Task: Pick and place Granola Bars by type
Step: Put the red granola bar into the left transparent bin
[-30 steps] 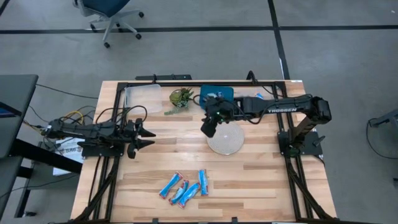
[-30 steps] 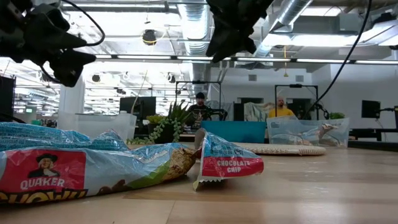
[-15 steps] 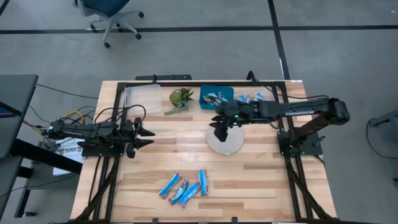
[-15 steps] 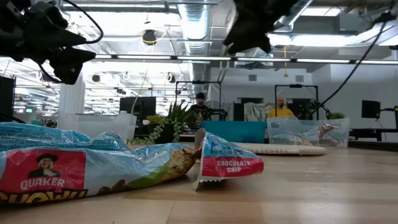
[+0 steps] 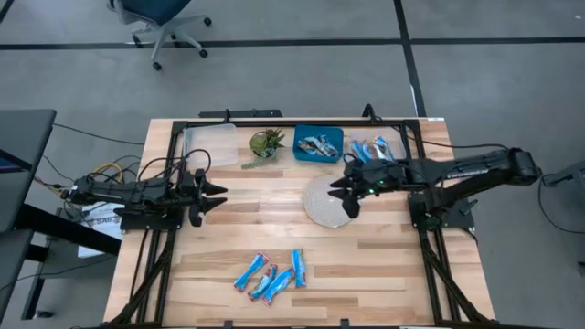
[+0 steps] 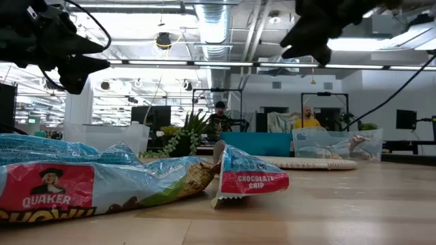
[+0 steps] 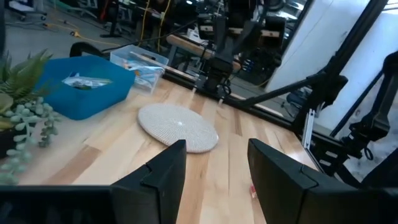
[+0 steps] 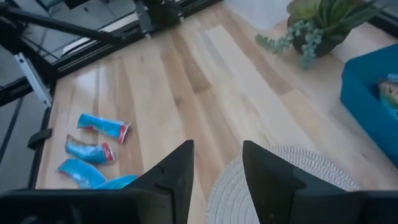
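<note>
Several blue granola bars lie flat in a cluster near the table's near edge; the right wrist view shows them too, and the low view has them close up. More bars sit in the blue bin and the clear bin at the far edge. My right gripper is open and empty above the right rim of the round woven disc, its fingers apart in its wrist view. My left gripper waits open over the table's left part.
A small green plant stands at the far edge between a clear open container and the blue bin. The disc lies flat at mid-table. Bare wood lies between the disc and the bars. People sit in the room beyond the table.
My right gripper has moved toward the table's right edge, from over the disc's left rim across to its right rim, with the arm drawing back. The bars and the disc have stayed where they were.
</note>
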